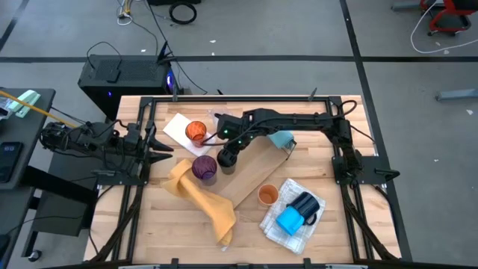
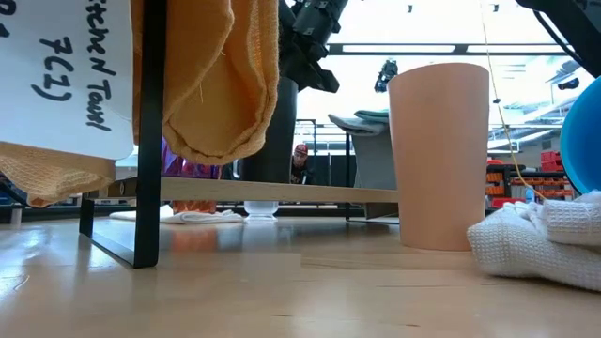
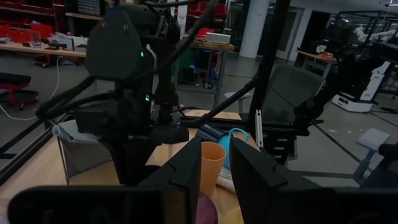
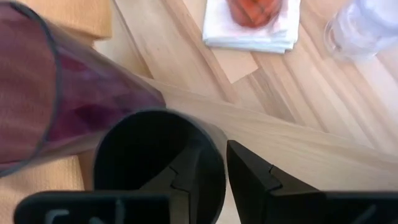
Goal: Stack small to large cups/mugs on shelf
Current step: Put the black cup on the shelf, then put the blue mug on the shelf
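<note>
Fingers of the right gripper straddle the black cup's rim, one inside, beside the purple cup on the shelf (left gripper idles, part-open).

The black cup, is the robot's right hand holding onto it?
Touching. In the right wrist view the right gripper has one finger inside the black cup and the other outside, straddling its rim. The purple cup stands beside it.
</note>
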Robot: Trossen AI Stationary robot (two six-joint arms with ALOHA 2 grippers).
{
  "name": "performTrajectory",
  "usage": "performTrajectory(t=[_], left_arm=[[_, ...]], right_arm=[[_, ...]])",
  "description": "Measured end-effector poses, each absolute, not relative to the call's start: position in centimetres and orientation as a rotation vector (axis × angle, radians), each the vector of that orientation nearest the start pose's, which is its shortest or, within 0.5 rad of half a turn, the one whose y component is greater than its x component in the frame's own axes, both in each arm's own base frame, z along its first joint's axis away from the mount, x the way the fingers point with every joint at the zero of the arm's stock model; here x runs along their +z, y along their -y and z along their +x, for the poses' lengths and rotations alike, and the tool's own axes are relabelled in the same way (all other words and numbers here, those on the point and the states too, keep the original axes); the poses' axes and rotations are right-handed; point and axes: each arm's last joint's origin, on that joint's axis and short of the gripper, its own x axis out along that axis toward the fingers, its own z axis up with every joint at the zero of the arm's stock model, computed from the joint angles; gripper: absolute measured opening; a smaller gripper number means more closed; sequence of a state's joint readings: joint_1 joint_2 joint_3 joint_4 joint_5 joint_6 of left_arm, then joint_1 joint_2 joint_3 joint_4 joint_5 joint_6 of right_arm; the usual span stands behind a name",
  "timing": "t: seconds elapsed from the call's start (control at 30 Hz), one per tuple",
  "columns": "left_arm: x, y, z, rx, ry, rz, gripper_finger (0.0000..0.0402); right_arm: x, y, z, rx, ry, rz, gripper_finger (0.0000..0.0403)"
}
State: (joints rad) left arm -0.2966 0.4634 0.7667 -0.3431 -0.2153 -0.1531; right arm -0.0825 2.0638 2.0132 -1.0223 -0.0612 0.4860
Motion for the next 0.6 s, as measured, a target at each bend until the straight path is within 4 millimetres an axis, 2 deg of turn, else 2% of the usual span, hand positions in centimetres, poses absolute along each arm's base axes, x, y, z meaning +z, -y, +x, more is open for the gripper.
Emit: performTrajectory(t=[0.2, 0.6], left_arm=[[34.80, 2.20, 9.33, -0.078, -0.045, -0.144, 0.0085], [34.80, 2.20, 9.33, -0.078, -0.046, -0.157, 0.0093]], right_arm=[[30.61, 4.07, 43.75, -0.280, -1.020, 0.512, 0.0084], [30.93, 4.00, 43.24, -0.272, -1.049, 0.495, 0.0084]])
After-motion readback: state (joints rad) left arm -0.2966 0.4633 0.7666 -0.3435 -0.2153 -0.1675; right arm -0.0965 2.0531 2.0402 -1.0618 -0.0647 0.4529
